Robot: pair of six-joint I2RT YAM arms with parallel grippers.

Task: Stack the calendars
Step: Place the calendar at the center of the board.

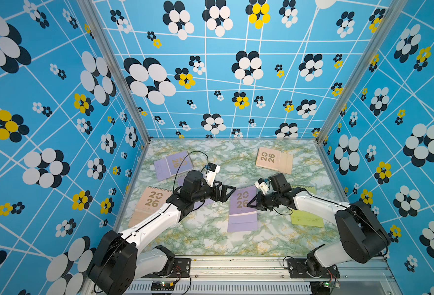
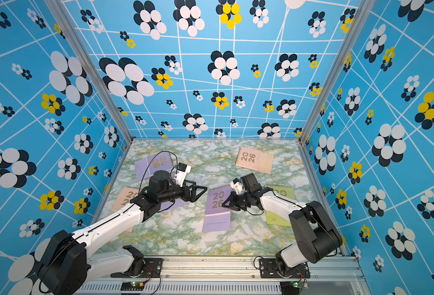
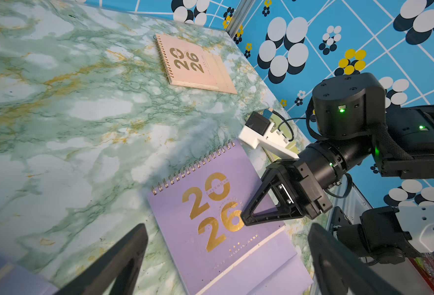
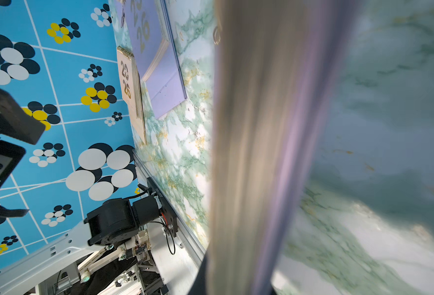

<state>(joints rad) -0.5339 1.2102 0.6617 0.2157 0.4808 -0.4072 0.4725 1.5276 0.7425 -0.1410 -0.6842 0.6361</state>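
Surface [image 1: 210, 235]: green marble, five calendars [image 1: 274, 159] scattered flat. Centre lavender calendar [image 1: 241, 217]: held up above the table, between the tools. Yellow-green calendar [image 1: 307, 219]: partly beneath the right arm. Right tool [image 1: 249, 204]: was closed on the lavender calendar's edge. Left tool [image 1: 230, 194]: jaws spread wide, empty, hovered just beside. Risk: so shallow an edge grip might let the cover slip or pages fan in the air.

The green-marbled table [image 1: 205, 236] bears scattered calendars [image 1: 274, 159]: lavender, peach-pink and one yellow-green.
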